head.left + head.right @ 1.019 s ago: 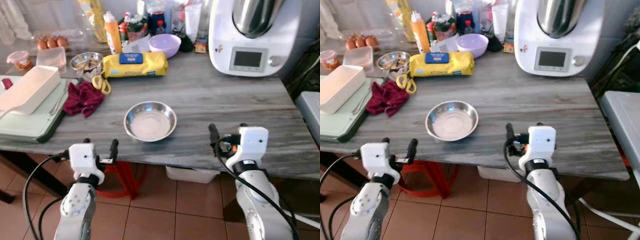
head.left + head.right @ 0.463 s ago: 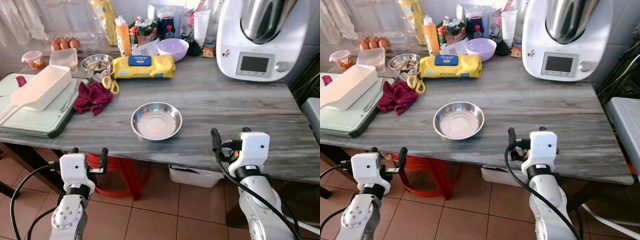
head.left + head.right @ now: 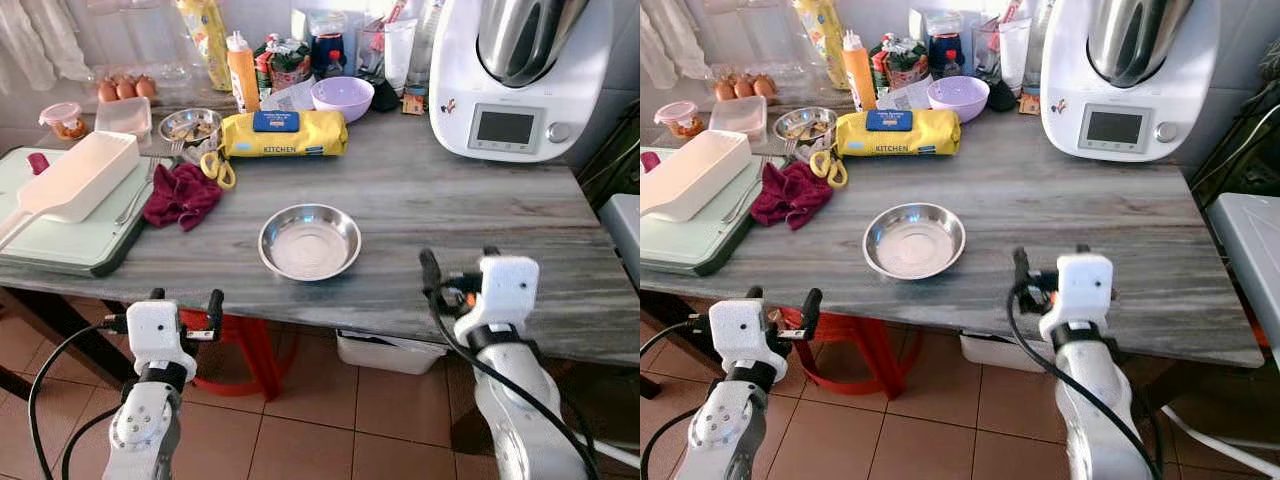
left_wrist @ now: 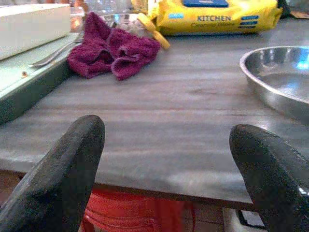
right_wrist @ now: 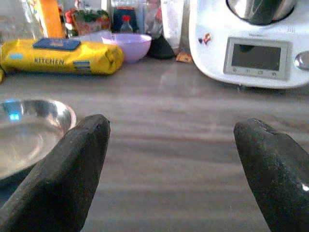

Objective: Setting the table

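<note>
Your steel bowl (image 3: 309,241) sits alone near the table's (image 3: 450,210) front edge, probably placed as a setting. The left gripper (image 3: 184,309) hovers just short of that edge and the right gripper over the table, jaws spread, empty, poised to reach.

Silver bowl (image 3: 309,241), maroon cloth (image 3: 182,193), yellow pack (image 3: 284,133), grey-streaked table (image 3: 450,200).

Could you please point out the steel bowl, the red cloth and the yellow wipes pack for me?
steel bowl (image 3: 309,241): left eye view, on its inner bottom.
red cloth (image 3: 182,194): left eye view, on the middle folds.
yellow wipes pack (image 3: 898,132): right eye view, on its front face.
</note>
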